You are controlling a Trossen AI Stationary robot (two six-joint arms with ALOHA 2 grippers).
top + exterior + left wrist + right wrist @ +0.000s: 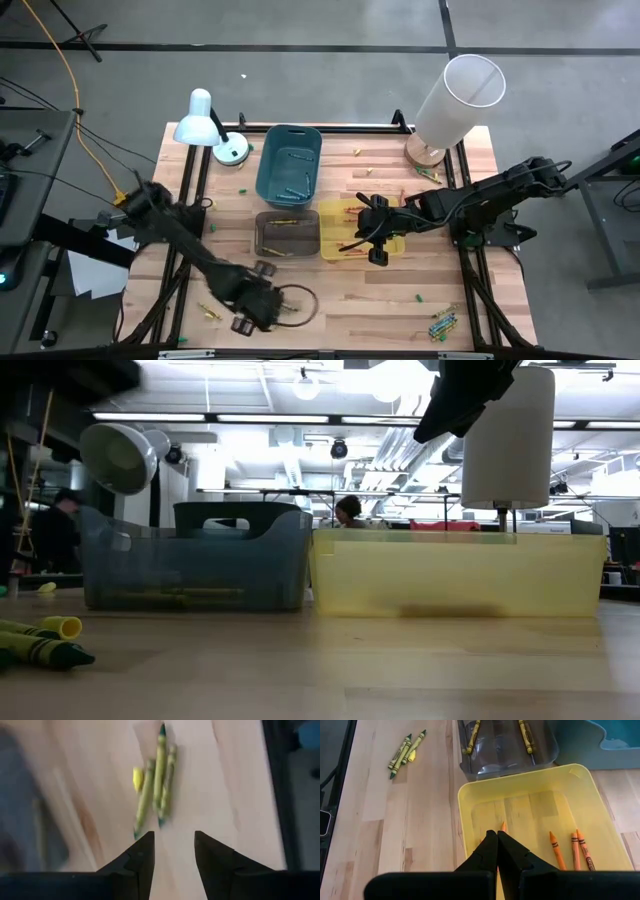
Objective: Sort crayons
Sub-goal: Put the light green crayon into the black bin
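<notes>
near cam: green crayons (40, 650) loose on worktop (330, 670), unsorted
left gripper (173, 851): fingers parted, empty, just short of that green bunch (157, 780)
right gripper (497, 851): fingers shut, empty, over yellow bin (470, 795)
done: orange crayons (572, 851) in yellow bin, yellow-green ones in clear bin (286, 232), some in blue bin (288, 162)
left: strays on worktop, pile (444, 324) by front right corner
progress: roughly half

bins (288, 233) mid-table | lamp (205, 122) behind-left | crayons (208, 311) front-left | cylinder (455, 100) behind-right
</notes>
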